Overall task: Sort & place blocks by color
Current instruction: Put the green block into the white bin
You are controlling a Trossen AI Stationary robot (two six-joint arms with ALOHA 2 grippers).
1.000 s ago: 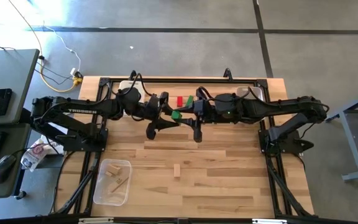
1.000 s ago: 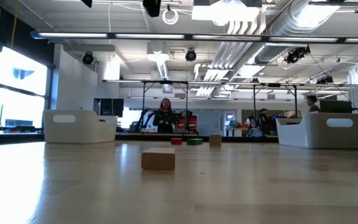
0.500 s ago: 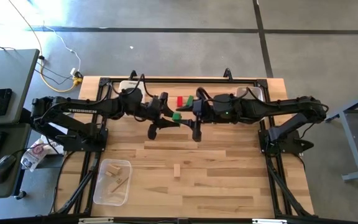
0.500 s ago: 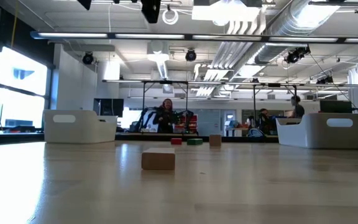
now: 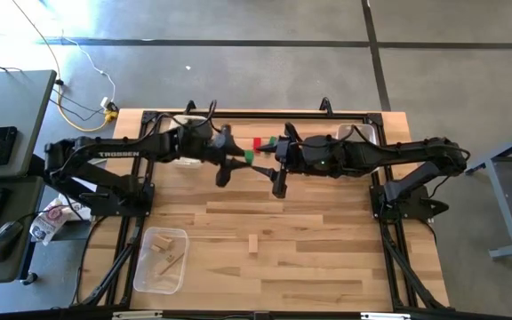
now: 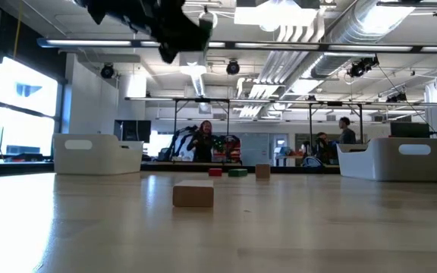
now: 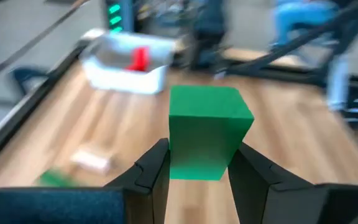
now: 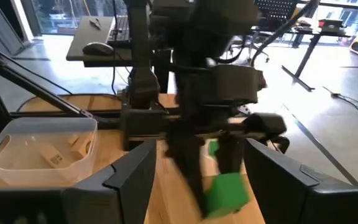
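A green block [image 7: 209, 130] is up in the air over the table's far middle, with my left gripper [image 5: 245, 157] shut on it. My right gripper [image 8: 201, 177] faces it from the right, open; the green block [image 8: 227, 194] and my left gripper's fingers show just beyond its fingertips. On the table under them lie a red block [image 5: 257, 143] and another green block [image 5: 271, 142]. A light wood block [image 5: 253, 244] lies alone toward the near edge. In the low view my left arm [image 6: 158, 23] hangs at the top. My left gripper pinches the green block by two opposite side faces [image 7: 178, 158] between its two fingers. The fingers come nearly level from the table's left. The block is lifted clear of the table, and most of it juts out past the fingertips.
A clear bin [image 5: 160, 258] with light wood pieces stands near the left front. A white bin [image 7: 126, 71] with a red piece stands at the far edge. More blocks [image 6: 238, 172] lie in a row far back. Bare tabletop lies at the middle and right front.
My left gripper has swung toward the table's far edge and sunk a little, tipping its fingers downward, with the green block in it; it now shows large at the top of the low view. My right arm has kept its place.
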